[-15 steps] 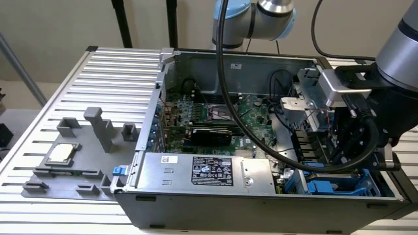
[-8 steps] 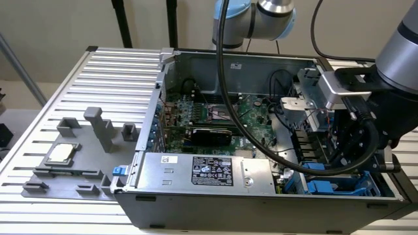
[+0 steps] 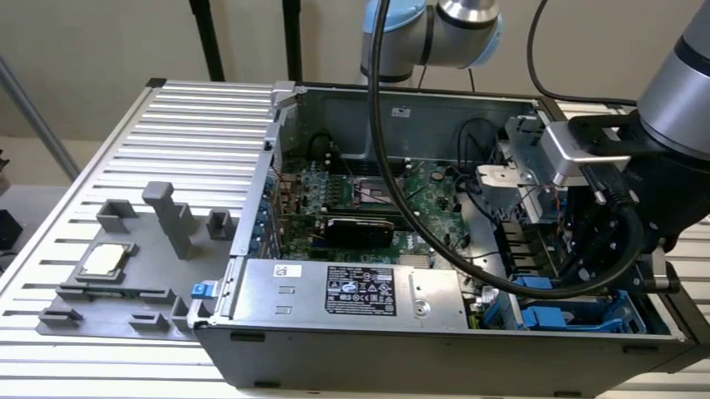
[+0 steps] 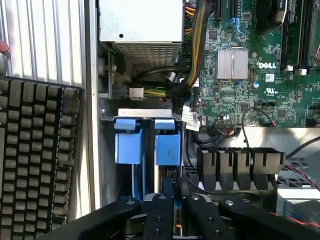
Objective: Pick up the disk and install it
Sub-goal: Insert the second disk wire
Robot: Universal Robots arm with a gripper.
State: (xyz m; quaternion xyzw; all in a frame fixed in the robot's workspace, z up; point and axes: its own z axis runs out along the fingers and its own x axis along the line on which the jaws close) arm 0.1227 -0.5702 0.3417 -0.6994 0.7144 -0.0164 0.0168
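Note:
The disk (image 4: 167,146) stands on edge in the drive bay at the corner of the open computer case (image 3: 278,150), its blue carrier end facing the wrist camera. A second blue carrier (image 4: 128,141) sits in the slot beside it. My gripper (image 4: 175,189) reaches down into this bay and is shut on the disk's narrow edge; most of the disk is hidden below the black fingers. In the exterior view the arm's wrist (image 3: 599,166) hangs over the case's right end, above the blue bay parts (image 3: 554,316).
A silver power supply (image 3: 344,287) with a black label lies along the case's near wall. The motherboard (image 3: 377,199) and cable bundles (image 4: 192,75) crowd the bay. A grey fixture holding a small silver chip (image 3: 102,260) sits at the exterior view's left. A black keyboard (image 4: 35,160) lies outside the case.

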